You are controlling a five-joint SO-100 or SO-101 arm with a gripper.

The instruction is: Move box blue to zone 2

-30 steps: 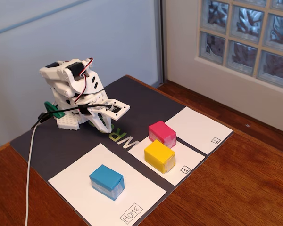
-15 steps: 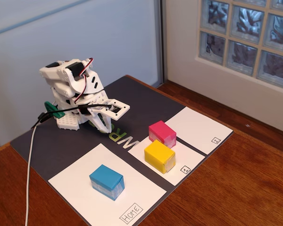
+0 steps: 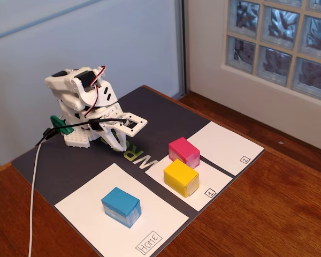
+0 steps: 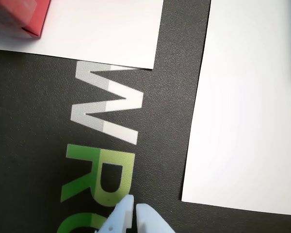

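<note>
The blue box (image 3: 121, 206) sits on the white sheet marked "Home" (image 3: 91, 214) at the front left of the fixed view. Zone 2 (image 3: 224, 145), a white sheet with a boxed "2" in its corner, lies at the right with nothing on it. My gripper (image 3: 119, 143) is folded down at the back of the dark mat, far from the blue box, with its tips just above the mat's lettering. In the wrist view the gripper (image 4: 134, 209) is shut and empty. The blue box is out of the wrist view.
A pink box (image 3: 184, 151) and a yellow box (image 3: 181, 178) stand on the sheet marked "1" (image 3: 216, 184), between Home and zone 2. The pink box's corner (image 4: 19, 17) shows in the wrist view. The dark mat (image 3: 53, 160) lies on a wooden table (image 3: 278, 214).
</note>
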